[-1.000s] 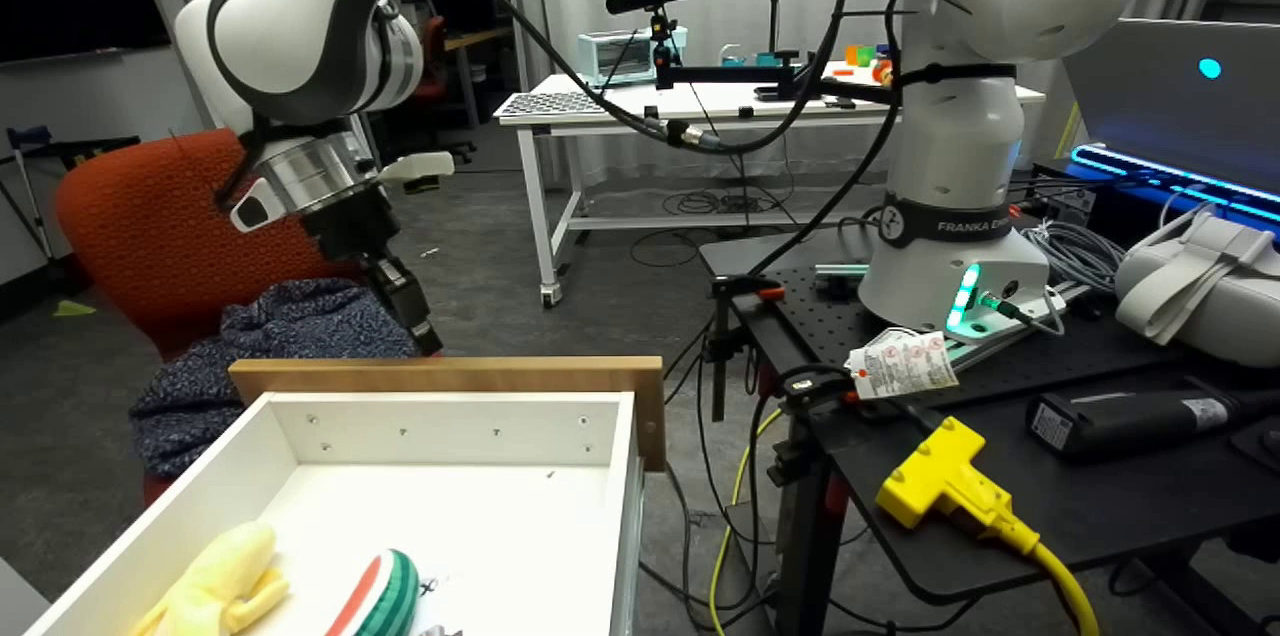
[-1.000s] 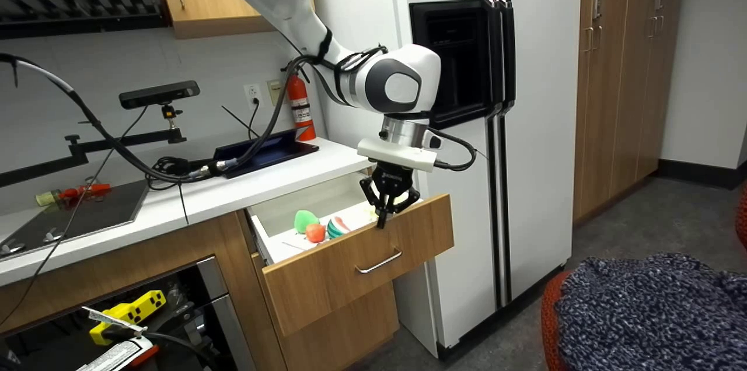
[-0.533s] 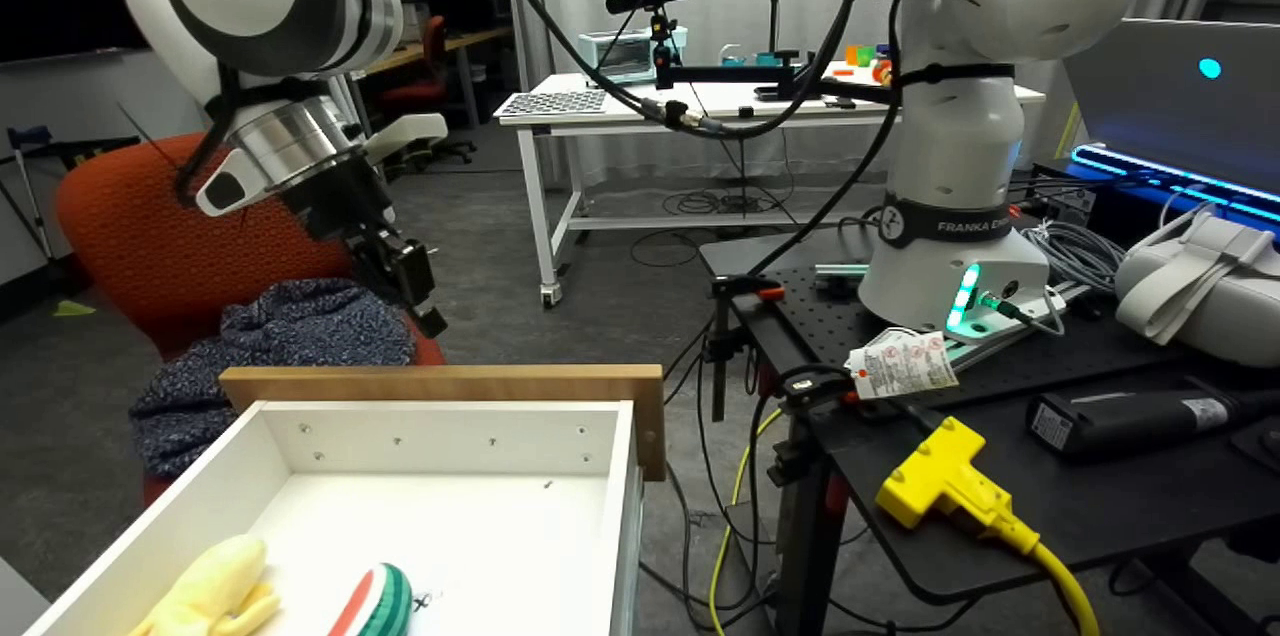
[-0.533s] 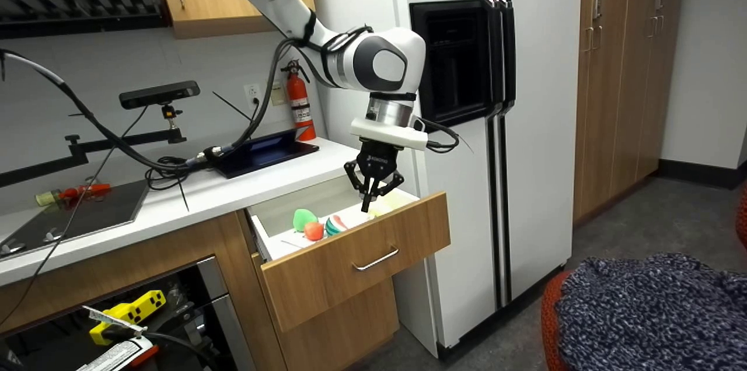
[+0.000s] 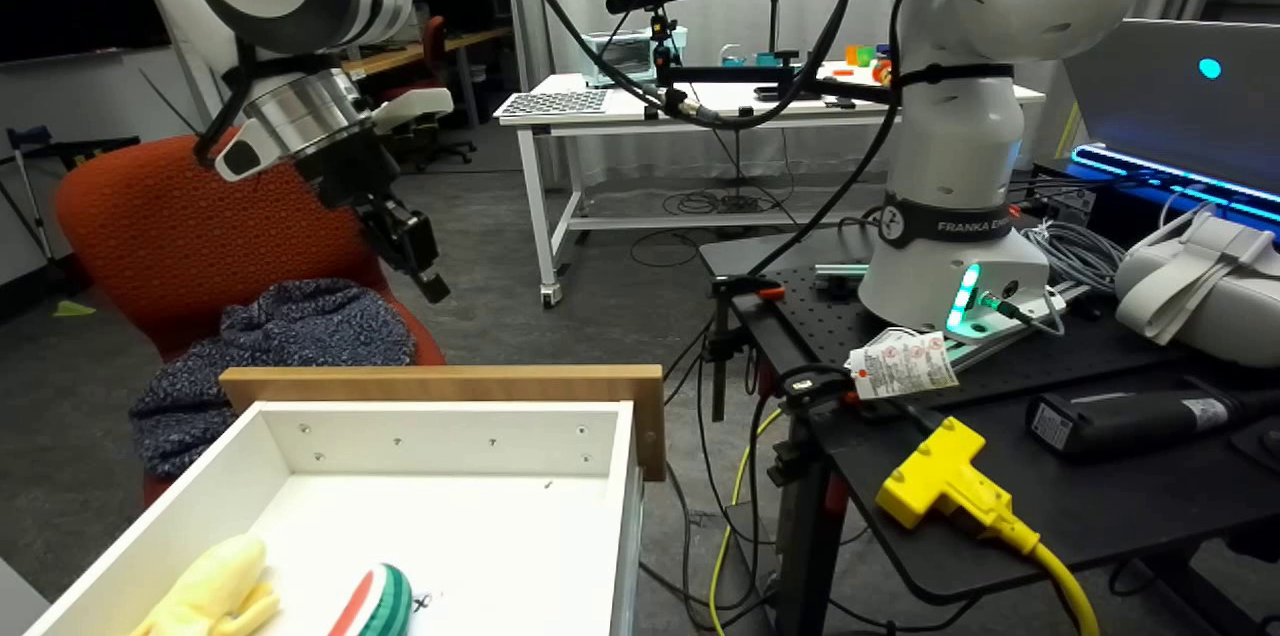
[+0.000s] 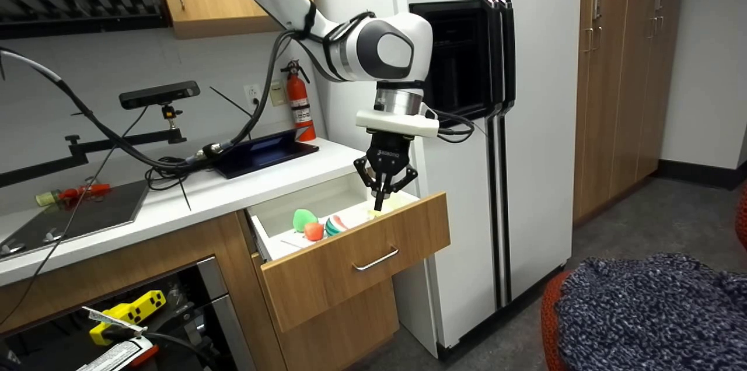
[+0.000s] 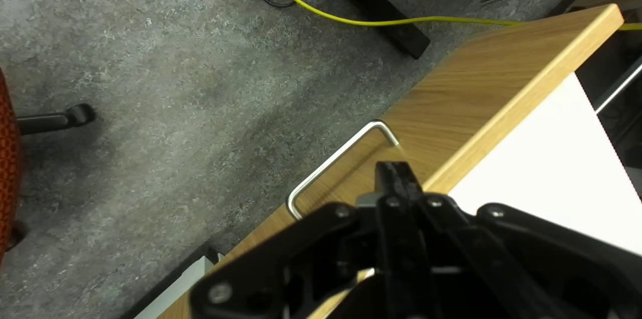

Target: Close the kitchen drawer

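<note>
Hanging by the front end of the drawer (image 5: 455, 436), the gripper (image 5: 434, 288) slants downward, higher than the top edge of the wooden front panel (image 6: 332, 280), with a gap between them in an exterior view. Its jaws are brought together tip to tip and hold nothing. The drawer juts well out from its cabinet (image 6: 350, 327), left of the white fridge (image 6: 543, 143); its metal handle (image 7: 333, 158), seen in the wrist view, is on the panel's outer face.

Inside, in an exterior view, a green piece (image 6: 303, 220) lies at left, a red-orange round piece (image 6: 314, 231) just beside it, and a striped watermelon-like piece (image 6: 335, 226) to the right of that. A yellow soft-looking object (image 5: 205, 588) rests at near left in an exterior view. There, too, a red-orange chair (image 5: 200, 226) bearing a dark knitted cloth (image 5: 290, 346) stands at far left, beyond the drawer. At right, the arm's base (image 5: 945, 261) stands on a black desk (image 5: 1130, 506), with a yellow outlet block (image 5: 935, 471) at its near edge.
</note>
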`<state>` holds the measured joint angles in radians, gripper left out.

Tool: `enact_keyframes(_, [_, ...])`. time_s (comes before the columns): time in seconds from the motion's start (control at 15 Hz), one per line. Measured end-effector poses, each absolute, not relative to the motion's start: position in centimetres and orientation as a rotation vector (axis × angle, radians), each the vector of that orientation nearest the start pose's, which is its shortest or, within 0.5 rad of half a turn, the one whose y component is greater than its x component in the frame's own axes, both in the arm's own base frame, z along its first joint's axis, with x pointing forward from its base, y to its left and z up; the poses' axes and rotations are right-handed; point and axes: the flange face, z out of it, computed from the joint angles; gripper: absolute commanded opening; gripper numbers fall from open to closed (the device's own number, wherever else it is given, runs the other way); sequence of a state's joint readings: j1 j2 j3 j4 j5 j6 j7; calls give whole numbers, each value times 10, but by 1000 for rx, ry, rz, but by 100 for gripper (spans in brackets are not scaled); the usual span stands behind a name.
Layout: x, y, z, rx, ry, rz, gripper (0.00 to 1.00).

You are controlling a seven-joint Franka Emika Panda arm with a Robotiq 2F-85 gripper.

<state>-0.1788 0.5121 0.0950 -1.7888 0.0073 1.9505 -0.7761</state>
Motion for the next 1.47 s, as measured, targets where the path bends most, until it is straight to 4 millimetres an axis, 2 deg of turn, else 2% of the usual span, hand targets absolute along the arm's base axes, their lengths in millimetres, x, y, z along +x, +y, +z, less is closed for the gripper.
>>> enact_keyframes(0.6, [611, -51, 240, -2744, -979, 442, 0])
enact_keyframes(0.93, [614, -35, 213, -2740, -1043, 525, 0])
enact_keyframes(1.2, [623, -13, 187, -2743, -1100, 582, 0])
enact_keyframes(1.47, [636, 1, 171, -2737, -1152, 602, 0])
